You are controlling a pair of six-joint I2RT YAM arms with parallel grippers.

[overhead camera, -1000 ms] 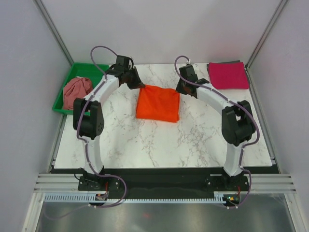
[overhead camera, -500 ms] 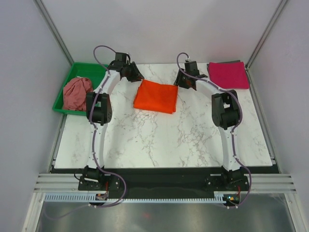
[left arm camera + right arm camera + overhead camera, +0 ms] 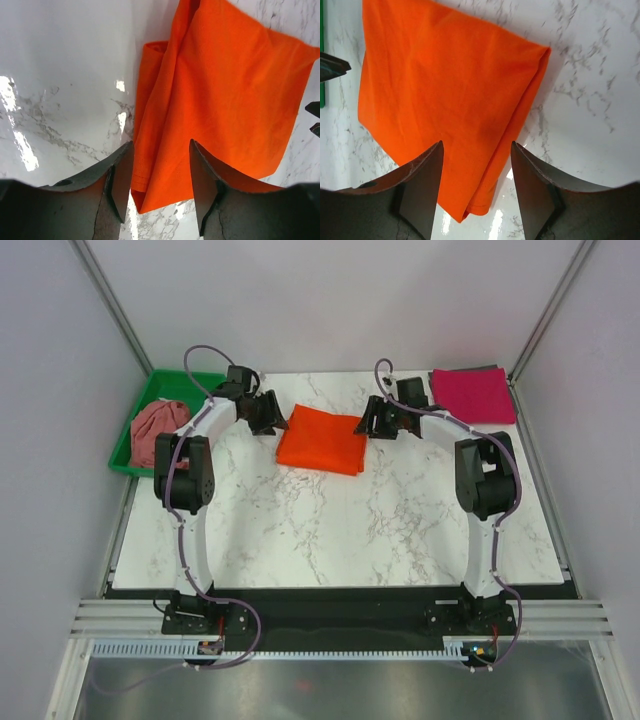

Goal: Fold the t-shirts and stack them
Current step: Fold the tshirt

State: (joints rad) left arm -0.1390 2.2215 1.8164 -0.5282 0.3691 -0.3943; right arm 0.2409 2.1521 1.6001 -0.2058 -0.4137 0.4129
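Both tools have dropped to flank the folded bright orange cloth t-shirt (image 3: 322, 439), upper centre on the marble table (image 3: 330, 530): left tool (image 3: 271, 418) at its left edge, right tool (image 3: 369, 424) opposite, equally near, both spread and empty.

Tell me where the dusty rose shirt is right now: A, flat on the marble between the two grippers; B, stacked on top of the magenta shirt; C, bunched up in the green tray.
C: the dusty rose shirt lies crumpled inside the green tray at the left, while the orange shirt and the magenta shirt lie outside it on the table.
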